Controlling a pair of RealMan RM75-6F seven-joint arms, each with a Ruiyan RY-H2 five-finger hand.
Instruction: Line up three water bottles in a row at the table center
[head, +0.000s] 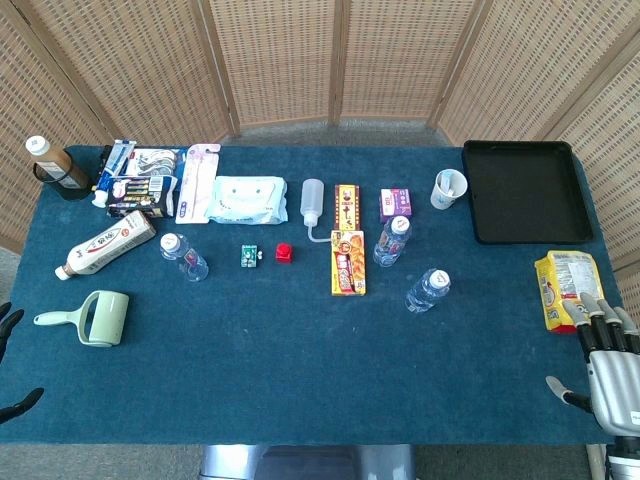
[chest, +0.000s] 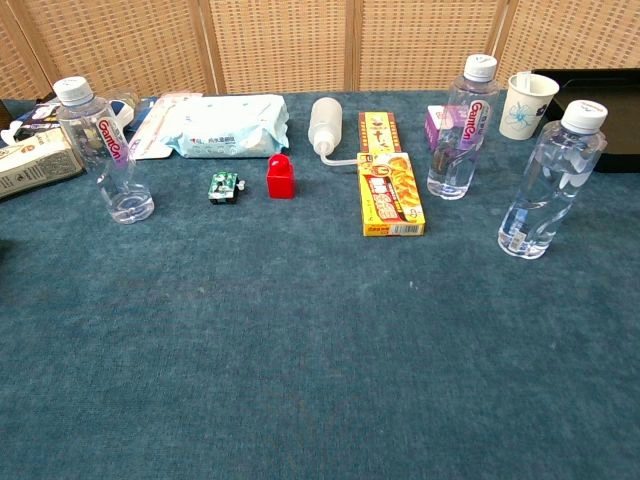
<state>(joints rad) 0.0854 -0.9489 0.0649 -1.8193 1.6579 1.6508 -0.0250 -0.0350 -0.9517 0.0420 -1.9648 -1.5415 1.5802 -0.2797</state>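
Three clear water bottles with white caps stand upright on the blue table. One bottle (head: 184, 257) (chest: 103, 150) is at the left, one (head: 392, 241) (chest: 462, 127) stands right of the yellow box, and one (head: 427, 290) (chest: 545, 180) is nearer the front right. My right hand (head: 608, 355) hovers at the table's right front edge, fingers apart, holding nothing. Only dark fingertips of my left hand (head: 10, 365) show at the left edge, spread, with nothing in them. Neither hand appears in the chest view.
A yellow snack box (head: 347, 262) (chest: 391, 193), a red block (head: 284, 253) (chest: 281, 178), a green-white piece (head: 247, 256), a squeeze bottle (head: 313, 205), wipes (head: 246, 199), a paper cup (head: 448, 188), a black tray (head: 526, 190), a yellow bag (head: 566, 288), a green lint roller (head: 100, 318) and a lying bottle (head: 105, 245).
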